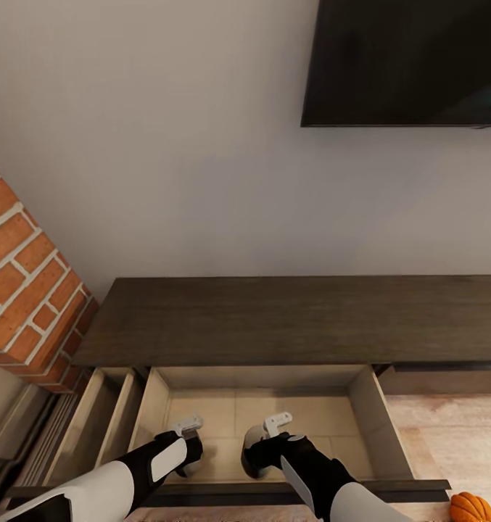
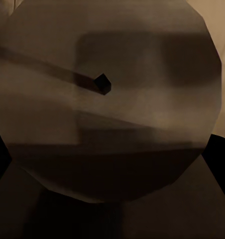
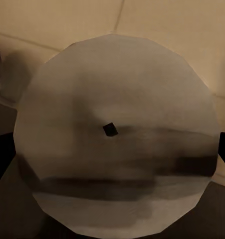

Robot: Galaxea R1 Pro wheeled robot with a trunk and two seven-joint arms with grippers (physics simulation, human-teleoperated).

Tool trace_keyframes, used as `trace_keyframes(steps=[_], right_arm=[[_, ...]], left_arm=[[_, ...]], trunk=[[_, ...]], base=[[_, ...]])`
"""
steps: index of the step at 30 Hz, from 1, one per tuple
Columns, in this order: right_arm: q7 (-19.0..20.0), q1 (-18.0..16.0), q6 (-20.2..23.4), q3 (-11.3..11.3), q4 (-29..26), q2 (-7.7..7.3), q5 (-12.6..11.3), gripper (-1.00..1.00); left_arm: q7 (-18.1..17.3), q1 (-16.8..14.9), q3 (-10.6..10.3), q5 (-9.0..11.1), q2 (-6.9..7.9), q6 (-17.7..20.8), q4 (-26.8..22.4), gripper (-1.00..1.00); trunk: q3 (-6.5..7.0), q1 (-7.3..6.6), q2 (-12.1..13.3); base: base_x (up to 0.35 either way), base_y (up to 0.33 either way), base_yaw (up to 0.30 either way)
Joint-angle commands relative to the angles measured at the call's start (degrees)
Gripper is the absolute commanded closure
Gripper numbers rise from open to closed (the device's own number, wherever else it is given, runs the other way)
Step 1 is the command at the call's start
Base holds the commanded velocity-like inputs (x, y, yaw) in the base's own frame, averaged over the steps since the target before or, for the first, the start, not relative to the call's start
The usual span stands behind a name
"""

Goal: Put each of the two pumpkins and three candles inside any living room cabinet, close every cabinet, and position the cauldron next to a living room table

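Note:
The dark-brown cabinet [image 1: 296,319] stands against the wall with a wide drawer [image 1: 368,413] pulled out, its pale beige inside showing. Both my arms reach down into this drawer. My left gripper [image 1: 186,455] is low over the drawer's left part and my right gripper [image 1: 258,457] is near its middle. In the left wrist view a grey candle [image 2: 107,109] with a tiny wick sits between the dark fingertips [image 2: 219,149]. A second candle [image 3: 117,139], seen in the right wrist view, is likewise flanked by the fingertips [image 3: 0,159]. One orange pumpkin [image 1: 476,507] lies on the floor at the right of the drawer front.
A narrower drawer [image 1: 104,420] also stands open at the left. A brick column [image 1: 27,290] rises beside the cabinet's left end. A black screen [image 1: 405,61] hangs on the wall above. The wood floor [image 1: 455,435] shows at the right.

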Motion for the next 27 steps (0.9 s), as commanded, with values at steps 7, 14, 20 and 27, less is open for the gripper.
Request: trace_keyframes(steps=[7, 14, 20, 27], right_arm=[[-0.1, 0.0, -0.5, 0.0, 0.1, -0.08, 0.2, 1.00], [-0.3, 0.0, -5.4, 0.2, 0.2, -0.14, 0.6, 1.00], [-1.8, 0.0, -6.2, 0.3, 1.6, -0.01, 0.3, 1.00], [-2.2, 0.0, -6.3, 0.2, 3.0, 0.00, 0.2, 1.00]], left_arm=[[0.0, 0.0, 0.0, 0.0, 0.00, 0.0, 0.0, 1.00], [0.0, 0.0, 0.0, 0.0, -0.03, 0.0, -0.1, 1.00], [0.0, 0.0, 0.0, 0.0, -0.09, 0.0, -0.1, 1.00], [0.0, 0.0, 0.0, 0.0, -0.09, 0.0, -0.1, 1.00]], trunk=[[-0.64, 0.00, 0.0], [-1.28, 0.00, 0.0], [-1.82, 0.00, 0.0], [-2.46, 0.00, 0.0]], base=[[0.000, 0.000, 0.000], [0.000, 0.000, 0.000], [0.000, 0.000, 0.000], [0.000, 0.000, 0.000]])
